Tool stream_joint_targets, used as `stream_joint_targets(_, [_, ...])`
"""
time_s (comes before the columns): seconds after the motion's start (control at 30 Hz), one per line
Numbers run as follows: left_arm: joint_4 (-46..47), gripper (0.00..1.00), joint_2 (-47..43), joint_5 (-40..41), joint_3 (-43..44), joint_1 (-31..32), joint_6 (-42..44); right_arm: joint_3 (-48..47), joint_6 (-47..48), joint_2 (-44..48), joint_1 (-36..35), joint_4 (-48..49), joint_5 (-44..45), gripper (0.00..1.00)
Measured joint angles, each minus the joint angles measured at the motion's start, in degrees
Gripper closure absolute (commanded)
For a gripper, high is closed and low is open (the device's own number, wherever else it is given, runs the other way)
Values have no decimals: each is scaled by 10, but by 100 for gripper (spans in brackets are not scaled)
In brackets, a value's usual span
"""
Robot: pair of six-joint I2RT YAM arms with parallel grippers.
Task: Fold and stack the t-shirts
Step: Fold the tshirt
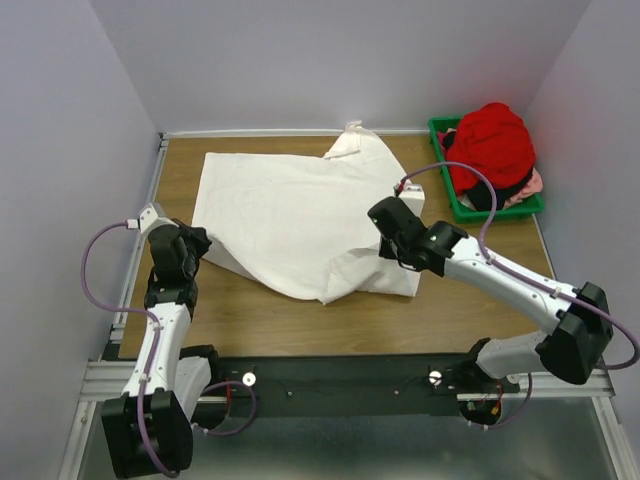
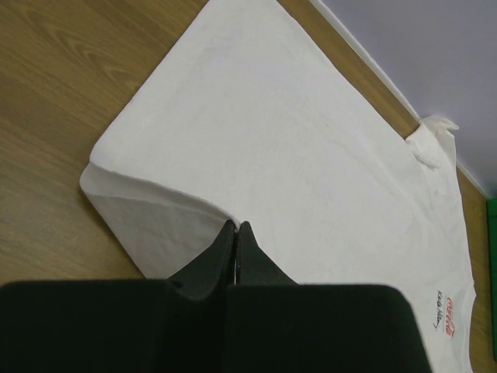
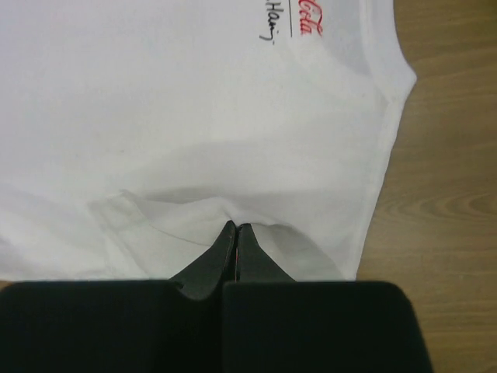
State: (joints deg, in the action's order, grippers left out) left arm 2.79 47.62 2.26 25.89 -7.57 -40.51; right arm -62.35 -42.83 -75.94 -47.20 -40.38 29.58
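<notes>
The white t-shirt (image 1: 290,205) lies spread over the middle of the table (image 1: 260,325) with its near edge rumpled and partly turned over. The red t-shirt (image 1: 492,145) sits heaped in the green bin (image 1: 500,212) at the far right corner, well apart. This looks to me like the first fold, and next both arms must lift and carry that edge across together, keeping the cloth taut. The left gripper (image 2: 235,227) is pinched tight on the near-left fold, its arm bent close to its base. The right gripper (image 3: 235,227) is clamped on cloth below the red logo (image 3: 309,19), its arm stretched low and diagonally inward.
</notes>
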Motion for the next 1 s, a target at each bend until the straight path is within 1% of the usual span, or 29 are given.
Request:
stream_joint_targets(0.17, [42,100,57,-8,0,-5,0,-47,76,-60,62,46,-8,99])
stream_joint_targets(0.3, [64,100,85,-11,5,-10,0,-92,117,-101,96,72,-15,100])
stream_joint_targets(0.57, [107,100,117,-15,21,-21,-7,-156,170,-166,136,99,-32,99])
stream_joint_targets(0.77, [132,100,159,-15,45,-29,-14,-198,198,-204,168,109,-41,99])
stream_joint_targets(1.0, [153,100,203,-23,65,-36,-21,-241,220,-238,186,114,-50,100])
